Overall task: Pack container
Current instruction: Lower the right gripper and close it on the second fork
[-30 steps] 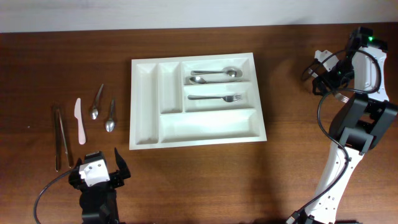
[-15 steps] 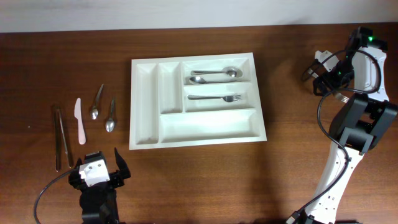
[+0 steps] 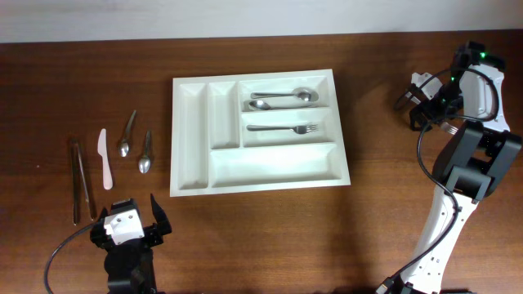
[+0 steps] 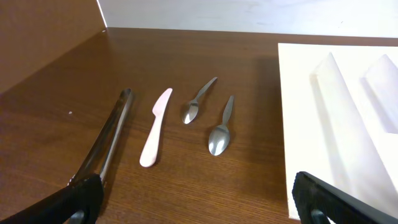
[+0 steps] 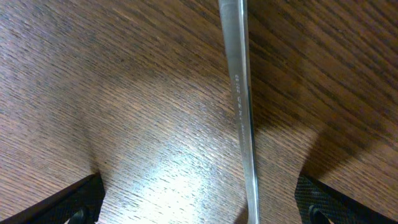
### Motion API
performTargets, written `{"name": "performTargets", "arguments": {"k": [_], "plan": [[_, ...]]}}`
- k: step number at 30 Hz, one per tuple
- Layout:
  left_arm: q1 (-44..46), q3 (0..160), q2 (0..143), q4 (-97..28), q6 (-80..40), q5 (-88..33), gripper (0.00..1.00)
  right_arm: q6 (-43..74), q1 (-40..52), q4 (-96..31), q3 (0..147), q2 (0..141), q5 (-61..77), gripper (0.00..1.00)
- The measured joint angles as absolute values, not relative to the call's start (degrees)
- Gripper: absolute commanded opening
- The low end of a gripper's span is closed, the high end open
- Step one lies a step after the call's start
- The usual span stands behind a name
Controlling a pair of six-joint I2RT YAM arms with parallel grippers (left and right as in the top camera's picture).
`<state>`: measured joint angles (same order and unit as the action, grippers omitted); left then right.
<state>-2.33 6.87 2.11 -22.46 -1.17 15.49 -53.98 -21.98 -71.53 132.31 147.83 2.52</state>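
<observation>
Seemingly mid-pack: the right gripper [image 5: 202,202] hangs wide open astride a metal handle [image 5: 239,93] at 3 o'clock, right of the central container [image 3: 274,166], so closing on it looks next; the left gripper [image 4: 202,199] gapes idle at 7 o'clock.

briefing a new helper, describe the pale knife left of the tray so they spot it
Left of the big white tray, loose cutlery lies in a row. The knife sits between long metal chopsticks and two steel spoons; it alone is pale pinkish plastic.
</observation>
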Motion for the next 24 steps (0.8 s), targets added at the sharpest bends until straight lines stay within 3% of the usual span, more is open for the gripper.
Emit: {"name": "performTargets", "arguments": {"k": [4, 10, 17, 24], "plan": [[-2.33, 6.87, 2.11, -22.46, -1.19, 15.49, 0.99, -53.98, -21.98, -71.35, 132.31, 147.83, 2.50, 1.00], [-2.33, 6.87, 2.11, -22.46, -1.19, 15.49, 0.99, -53.82, -21.98, -70.70, 132.29, 147.83, 2.70, 0.88], [-2.33, 6.87, 2.11, -22.46, -1.19, 15.51, 0.99, -52.90, -21.98, -69.60, 132.29, 147.83, 2.92, 0.47], [-2.33, 6.87, 2.11, -22.46, -1.19, 15.49, 0.99, -51.57, -21.98, -68.34, 132.29, 147.83, 2.87, 0.21]]}}
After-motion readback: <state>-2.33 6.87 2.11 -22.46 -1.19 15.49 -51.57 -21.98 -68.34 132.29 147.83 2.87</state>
